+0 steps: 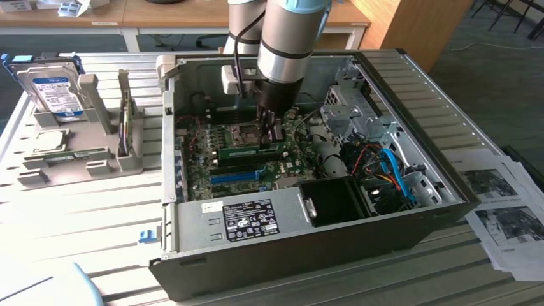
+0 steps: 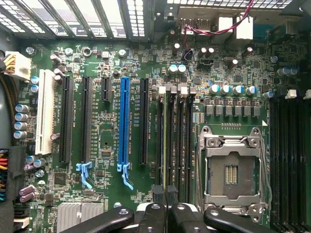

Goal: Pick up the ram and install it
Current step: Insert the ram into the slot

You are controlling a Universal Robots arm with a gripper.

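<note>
**Desk:** What has the gripper got?

**Me:** On my wrist view, the black two-fingered gripper (image 2: 166,198) is pinched onto the ram (image 2: 165,141), a thin, long green circuit-board stick. Its fingertips (image 2: 159,194) press either side of the near end, with only the board's edge between them.

**Desk:** Which way does it run?

**Me:** It stands on its long edge on the green motherboard (image 2: 102,141), with its long axis heading straight away from the gripper. That puts it parallel to the black memory slots (image 2: 182,141) just beside it. In the exterior view it lies across from left to right, pale label towards the camera. I cannot tell whether it is pressed fully home.

**Desk:** What crowds it?

**Me:** Past those slots on one side sits the silver metal processor socket (image 2: 232,170). On the other side come a black expansion slot (image 2: 144,121) and then a bright blue plastic slot (image 2: 124,121), both parallel to it. At the far end are white latch tabs (image 2: 170,88). Farther out, the dark metal computer case (image 1: 297,255) walls it all in, with a black box-shaped shroud (image 1: 336,201) and blue cables (image 1: 393,172) on the exterior view's right. Outside the case, on the pale slatted table (image 1: 85,210), a silver blue-labelled hard drive (image 1: 51,89) stands in a grey rack (image 1: 93,146). Printed paper sheets (image 1: 501,197) lie on the exterior view's right.
</note>
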